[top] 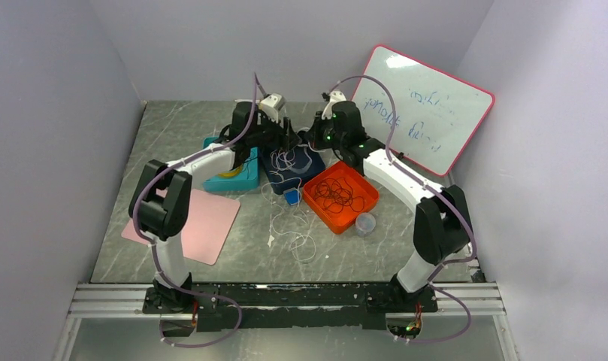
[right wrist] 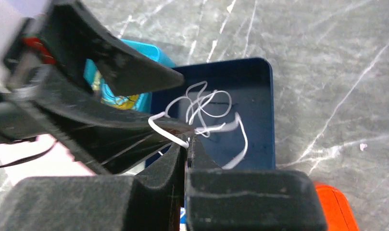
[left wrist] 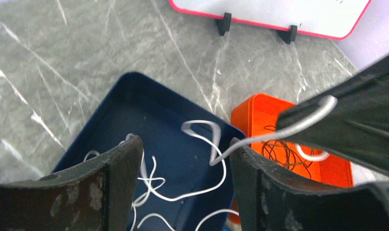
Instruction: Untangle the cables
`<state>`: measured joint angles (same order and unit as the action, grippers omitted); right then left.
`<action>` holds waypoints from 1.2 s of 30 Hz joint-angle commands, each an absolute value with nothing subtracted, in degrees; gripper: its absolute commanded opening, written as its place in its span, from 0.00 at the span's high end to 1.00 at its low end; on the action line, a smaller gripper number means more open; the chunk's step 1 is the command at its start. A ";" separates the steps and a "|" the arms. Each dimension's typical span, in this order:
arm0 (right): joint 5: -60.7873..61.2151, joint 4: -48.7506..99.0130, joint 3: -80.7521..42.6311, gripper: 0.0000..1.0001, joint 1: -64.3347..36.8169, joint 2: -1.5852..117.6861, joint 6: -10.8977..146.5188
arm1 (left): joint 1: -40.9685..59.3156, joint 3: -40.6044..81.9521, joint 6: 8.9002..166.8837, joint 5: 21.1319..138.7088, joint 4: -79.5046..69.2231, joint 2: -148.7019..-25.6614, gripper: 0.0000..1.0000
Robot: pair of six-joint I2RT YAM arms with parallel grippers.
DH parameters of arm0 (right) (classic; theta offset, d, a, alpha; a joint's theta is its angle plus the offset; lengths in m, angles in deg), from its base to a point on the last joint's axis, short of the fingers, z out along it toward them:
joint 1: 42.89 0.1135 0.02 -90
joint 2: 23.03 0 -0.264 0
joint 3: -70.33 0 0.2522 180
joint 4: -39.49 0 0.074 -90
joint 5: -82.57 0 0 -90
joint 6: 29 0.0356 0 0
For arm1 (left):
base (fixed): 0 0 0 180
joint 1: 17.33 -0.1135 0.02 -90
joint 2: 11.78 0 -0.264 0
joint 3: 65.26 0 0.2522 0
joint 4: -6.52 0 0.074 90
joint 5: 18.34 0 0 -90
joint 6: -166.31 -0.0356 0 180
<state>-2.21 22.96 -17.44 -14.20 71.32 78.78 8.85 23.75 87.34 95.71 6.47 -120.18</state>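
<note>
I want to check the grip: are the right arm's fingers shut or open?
Shut. In the right wrist view the right arm's fingers meet with no gap, and a white cable comes out from between their tips.

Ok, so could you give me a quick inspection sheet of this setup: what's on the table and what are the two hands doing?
Surface: grey marbled table, no spills seen.
Job's things: white cables lie partly in the dark blue tray, and some trail onto the table; dark cables lie coiled in the orange tray.
Clutter: pink mat, teal tray, small blue object, clear round container.
Hands: left hand open above the dark blue tray; right hand shut on a white cable.
Cables: lilac hoses run along both arms.
Surroundings: pink-framed whiteboard with blue writing at the back right; plain walls.
</note>
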 commanded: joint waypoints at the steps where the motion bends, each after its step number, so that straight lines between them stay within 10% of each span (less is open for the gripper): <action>1: -1.63 24.92 -15.87 1.00 -16.03 73.39 78.85 | 8.16 19.33 89.42 94.23 7.80 -115.48 0.25; 22: 5.93 22.79 -24.70 1.00 -13.02 90.99 77.28 | 8.16 -3.35 94.77 86.69 1.20 -84.67 0.19; 36: -5.98 22.98 -22.19 0.55 -10.72 81.58 74.69 | 8.16 -9.88 87.89 90.17 -4.01 -80.09 0.20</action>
<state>-0.92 21.02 -23.83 -10.24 91.16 76.09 8.48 -10.70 92.26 87.41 -2.01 -79.08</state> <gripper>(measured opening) 0.418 0.801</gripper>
